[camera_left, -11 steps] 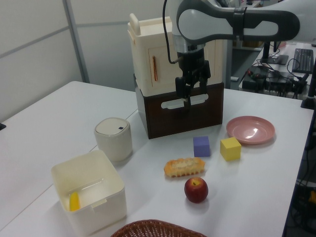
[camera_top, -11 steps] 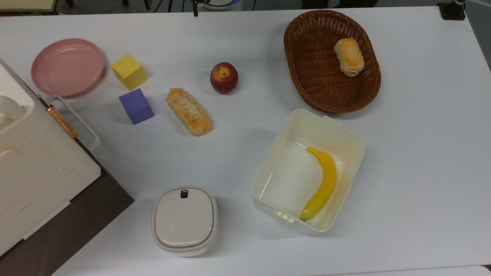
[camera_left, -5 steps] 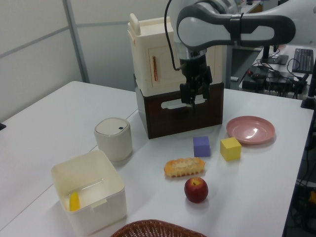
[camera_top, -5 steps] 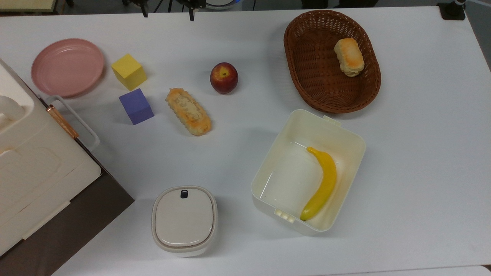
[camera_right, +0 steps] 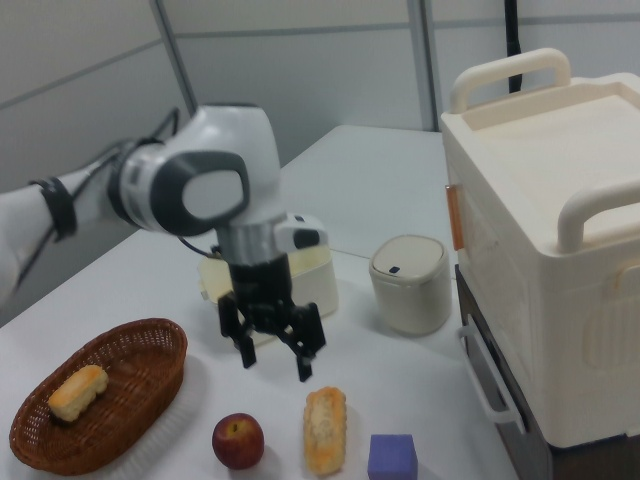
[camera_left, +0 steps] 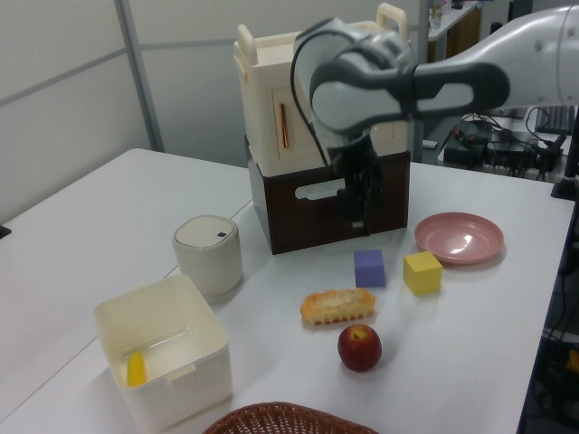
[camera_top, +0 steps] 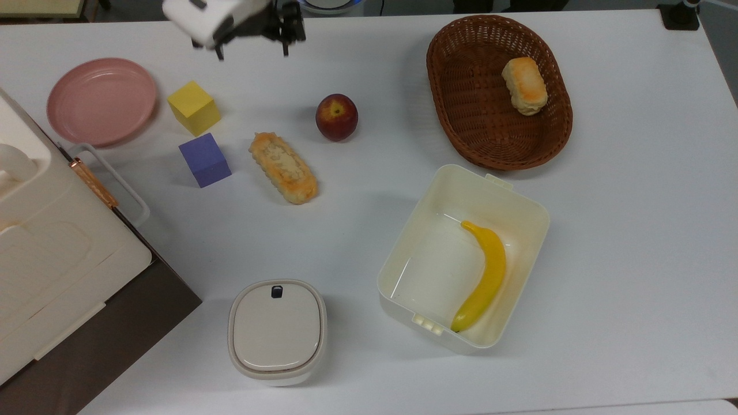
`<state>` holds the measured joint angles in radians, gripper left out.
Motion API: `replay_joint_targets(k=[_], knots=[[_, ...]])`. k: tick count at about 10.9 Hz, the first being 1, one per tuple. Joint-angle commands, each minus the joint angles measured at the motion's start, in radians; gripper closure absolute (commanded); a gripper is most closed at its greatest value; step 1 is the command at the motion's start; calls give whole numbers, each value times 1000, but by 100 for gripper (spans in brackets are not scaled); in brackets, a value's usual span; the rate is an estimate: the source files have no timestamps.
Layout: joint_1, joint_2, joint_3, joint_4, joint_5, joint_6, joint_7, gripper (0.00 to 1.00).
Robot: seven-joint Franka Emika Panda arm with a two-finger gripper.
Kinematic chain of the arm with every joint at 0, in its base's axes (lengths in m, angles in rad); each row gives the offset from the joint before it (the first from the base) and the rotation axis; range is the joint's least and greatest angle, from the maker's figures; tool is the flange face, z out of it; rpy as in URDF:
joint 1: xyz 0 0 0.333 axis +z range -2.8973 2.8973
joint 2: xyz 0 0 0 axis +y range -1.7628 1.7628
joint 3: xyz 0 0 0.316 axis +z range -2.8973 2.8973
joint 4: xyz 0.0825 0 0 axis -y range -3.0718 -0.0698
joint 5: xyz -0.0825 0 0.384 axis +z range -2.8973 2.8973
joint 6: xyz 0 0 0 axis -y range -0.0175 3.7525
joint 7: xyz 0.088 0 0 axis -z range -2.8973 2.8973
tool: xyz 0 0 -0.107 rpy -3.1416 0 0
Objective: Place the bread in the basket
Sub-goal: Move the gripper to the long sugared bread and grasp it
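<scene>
The bread (camera_top: 283, 168) is a long golden-brown loaf with scalloped edges, lying on the white table between a purple cube and an apple; I also see the bread (camera_left: 336, 306) in the left view and the bread (camera_right: 325, 428) in the right view. The oval dark-brown wicker basket (camera_top: 473, 104) stands at the top view's upper right with a short smooth roll (camera_top: 524, 85) inside. My gripper (camera_top: 252, 52) hangs open and empty in the air, up-screen of the bread in the top view. In the right view the gripper (camera_right: 275, 365) hovers above the apple and loaf.
A red apple (camera_top: 337, 117), a yellow cube (camera_top: 194, 107) and a purple cube (camera_top: 204, 159) surround the loaf. A pink plate (camera_top: 101, 101) lies at the top view's upper left. A cream tub (camera_top: 438, 259) holds a banana (camera_top: 487, 276). A lidded canister (camera_top: 277, 331) and a large cream case (camera_top: 52, 248) stand nearby.
The gripper has come down and into the top view from its upper edge, closer to the table near the cubes and loaf. The objects on the table have not moved.
</scene>
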<state>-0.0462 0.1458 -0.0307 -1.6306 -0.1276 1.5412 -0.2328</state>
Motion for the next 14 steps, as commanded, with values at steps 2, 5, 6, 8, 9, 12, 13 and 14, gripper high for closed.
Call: replay_joint_targets(k=[2, 5, 6, 8, 9, 12, 13, 14], knots=[[6, 131, -6, -60, -46, 158, -99, 0], [11, 221, -5, -58, -64, 235, -99, 0], [12, 244, -5, -58, -69, 259, -99, 0], [16, 273, -2, -58, -67, 275, -99, 0], [16, 287, 0, -55, -66, 275, -99, 0], [23, 313, 5, -52, -53, 306, -83, 0], [32, 316, 3, -52, -53, 333, -74, 0], [34, 325, 3, -54, -53, 355, -35, 2]])
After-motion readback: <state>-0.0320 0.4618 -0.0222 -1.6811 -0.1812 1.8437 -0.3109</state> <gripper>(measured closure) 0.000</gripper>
